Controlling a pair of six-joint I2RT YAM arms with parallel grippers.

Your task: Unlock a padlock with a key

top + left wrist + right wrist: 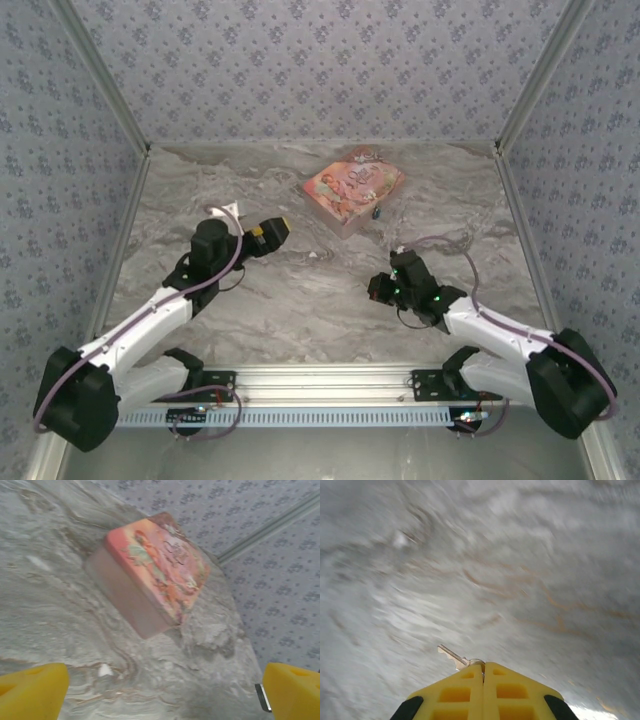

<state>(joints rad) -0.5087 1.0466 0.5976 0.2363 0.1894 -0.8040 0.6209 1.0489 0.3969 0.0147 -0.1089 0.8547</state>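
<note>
From the top camera, the padlock (377, 212) was a small blue speck on the marbled table (300, 300), just beside the near right edge of the pink box (353, 187), and neither arm touched it. The left gripper (274, 231) hung to the left of the pink box, and the right gripper (379, 288) sat nearer the bases, apart from the padlock. In the left wrist view, the yellow fingers (32, 690) stood spread wide at the two lower corners and held nothing, with the pink box ahead of them. In the right wrist view, the right gripper (483, 669) was pressed together on the key (451, 654), whose blade stuck out to the left over blurred table. The key therefore seemed to be in hand (the first step done, on this reading). Steadying the padlock, inserting the key and turning it all appeared left to do. The shackle was too small to judge.
</note>
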